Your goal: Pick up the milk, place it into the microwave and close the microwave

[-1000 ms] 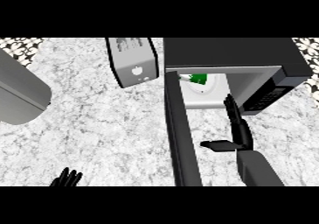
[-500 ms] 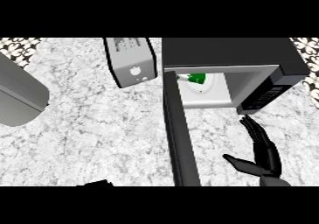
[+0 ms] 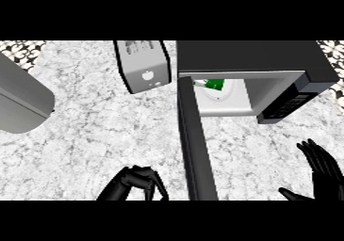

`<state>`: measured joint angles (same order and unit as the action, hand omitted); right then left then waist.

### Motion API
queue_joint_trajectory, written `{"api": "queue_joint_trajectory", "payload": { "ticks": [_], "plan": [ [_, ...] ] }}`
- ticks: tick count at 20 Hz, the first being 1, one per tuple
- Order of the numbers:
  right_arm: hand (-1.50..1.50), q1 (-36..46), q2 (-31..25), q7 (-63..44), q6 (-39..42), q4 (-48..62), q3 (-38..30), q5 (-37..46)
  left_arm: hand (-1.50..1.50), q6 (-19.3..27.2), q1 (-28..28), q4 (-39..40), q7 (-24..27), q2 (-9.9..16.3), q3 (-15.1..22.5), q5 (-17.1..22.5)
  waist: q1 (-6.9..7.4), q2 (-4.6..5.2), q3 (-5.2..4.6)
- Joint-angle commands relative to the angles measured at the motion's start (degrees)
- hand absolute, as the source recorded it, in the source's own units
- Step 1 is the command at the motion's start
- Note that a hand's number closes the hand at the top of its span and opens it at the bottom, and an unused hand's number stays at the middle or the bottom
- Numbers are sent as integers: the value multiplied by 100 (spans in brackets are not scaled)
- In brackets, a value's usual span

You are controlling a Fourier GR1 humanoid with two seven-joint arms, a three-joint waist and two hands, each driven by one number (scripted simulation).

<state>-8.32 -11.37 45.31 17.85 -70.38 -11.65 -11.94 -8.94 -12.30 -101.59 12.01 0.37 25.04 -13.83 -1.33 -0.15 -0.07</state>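
Observation:
The milk (image 3: 215,84), a white carton with a green label, lies inside the open black microwave (image 3: 251,56) at the back right. The microwave's door (image 3: 195,141) stands open, swung out toward me as a long dark bar. My left hand (image 3: 136,183) is at the lower edge, just left of the door's near end, fingers curled downward and holding nothing. My right hand (image 3: 324,172) is at the lower right, to the right of the door, fingers straight and spread, touching nothing.
A grey toaster (image 3: 143,66) stands at the back, left of the microwave. A large grey box-like object (image 3: 18,101) sits at the left edge. The marble counter (image 3: 98,136) lies between them.
My right hand has drawn back from the microwave's opening to the lower right corner. My left hand has come up into view beside the door's near end.

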Motion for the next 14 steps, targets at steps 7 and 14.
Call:
{"api": "queue_joint_trajectory", "payload": {
  "ticks": [7, 14],
  "plan": [
    [-150, -890, -451, -350, 323, -1299, -353, -331, 150, 1488, 2319, 1864, -268, -36, 1337, -1, 0, 19, 3],
    [-150, -920, -827, -784, 728, -1912, -677, -973, 150, 2682, 3727, 3066, -1018, -36, 2529, 885, -149, 30, 0]
  ]
}}
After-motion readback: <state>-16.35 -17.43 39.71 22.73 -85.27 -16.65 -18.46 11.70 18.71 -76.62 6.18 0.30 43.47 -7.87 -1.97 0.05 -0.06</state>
